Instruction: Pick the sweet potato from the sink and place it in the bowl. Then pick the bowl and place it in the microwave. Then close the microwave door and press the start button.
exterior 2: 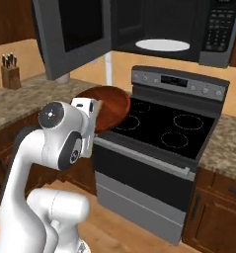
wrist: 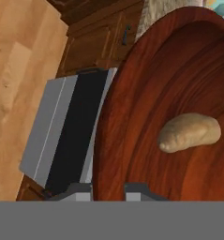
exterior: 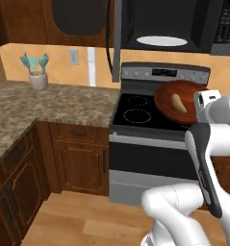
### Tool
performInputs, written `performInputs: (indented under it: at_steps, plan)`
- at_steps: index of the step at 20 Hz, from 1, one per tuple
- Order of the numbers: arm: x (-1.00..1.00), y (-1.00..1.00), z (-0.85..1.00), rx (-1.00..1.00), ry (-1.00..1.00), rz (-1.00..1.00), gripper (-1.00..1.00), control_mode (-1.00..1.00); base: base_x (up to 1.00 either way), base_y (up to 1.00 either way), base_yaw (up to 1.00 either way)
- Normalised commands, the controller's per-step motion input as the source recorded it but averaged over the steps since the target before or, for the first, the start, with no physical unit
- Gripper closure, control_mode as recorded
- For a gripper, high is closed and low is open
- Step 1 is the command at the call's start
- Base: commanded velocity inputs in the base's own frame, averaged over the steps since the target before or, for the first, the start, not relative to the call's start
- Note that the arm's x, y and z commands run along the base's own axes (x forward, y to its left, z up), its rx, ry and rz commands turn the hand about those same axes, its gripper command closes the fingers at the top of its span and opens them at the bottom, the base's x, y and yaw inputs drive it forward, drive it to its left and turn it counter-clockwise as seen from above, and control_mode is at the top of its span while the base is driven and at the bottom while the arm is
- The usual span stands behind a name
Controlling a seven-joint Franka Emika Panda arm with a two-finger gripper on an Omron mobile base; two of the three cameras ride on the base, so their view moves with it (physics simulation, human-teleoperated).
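the robot arm [exterior: 203, 158] stands closest, its white links rising from the lower edge of both base views. at its end the gripper [wrist: 108, 188] has its two finger tips [wrist: 78, 190] set narrowly apart on either side of the rim of the wooden bowl [wrist: 174, 108], which it holds up off the stove [exterior 2: 164, 143]. in the left base view the bowl [exterior: 179, 98] hangs tilted above the right-hand burners, its open face turned toward the camera; in the right base view the bowl [exterior 2: 109, 106] shows its inside, at the stove's front left corner, just beside the hand.

the sweet potato [wrist: 188, 133] lies inside the bowl, resting on the reddish-brown inner surface, well in from the rim. the left base view shows the same pale tuber [exterior: 179, 102] near the middle of the bowl.

above the stove the microwave [exterior 2: 164, 29] is open, its white turntable plate [exterior 2: 163, 45] bare inside and the button panel [exterior 2: 219, 24] at its right. the microwave door [exterior 2: 72, 34] stands swung out to the left, its dark window facing the room.

on the granite counter [exterior: 63, 103] left of the stove a white holder with teal utensils [exterior: 37, 72] stands by the wall, and a knife block [exterior 2: 10, 74] sits further along. wooden cabinets [exterior: 78, 158] run beneath the counter.
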Motion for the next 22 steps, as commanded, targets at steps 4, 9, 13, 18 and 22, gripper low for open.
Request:
performInputs:
  at_steps: [4, 9, 13, 18, 22]
  plan:
    - [0.00, 0.00, 0.00, 0.00, 0.00, 0.00, 1.00, 1.00, 0.99, -0.46, 0.00]
    - [0.00, 0.00, 0.00, 0.00, 0.00, 0.00, 1.00, 1.00, 0.64, -0.69, 0.18]
    - [0.00, 0.00, 0.00, 0.00, 0.00, 0.00, 1.00, 1.00, 0.17, -0.82, 0.40]
    - [0.00, 0.00, 0.00, 0.00, 0.00, 0.00, 1.00, 1.00, 0.00, -0.37, 0.37]
    - [0.00, 0.00, 0.00, 0.00, 0.00, 0.00, 1.00, 1.00, 0.00, -0.06, 0.39]
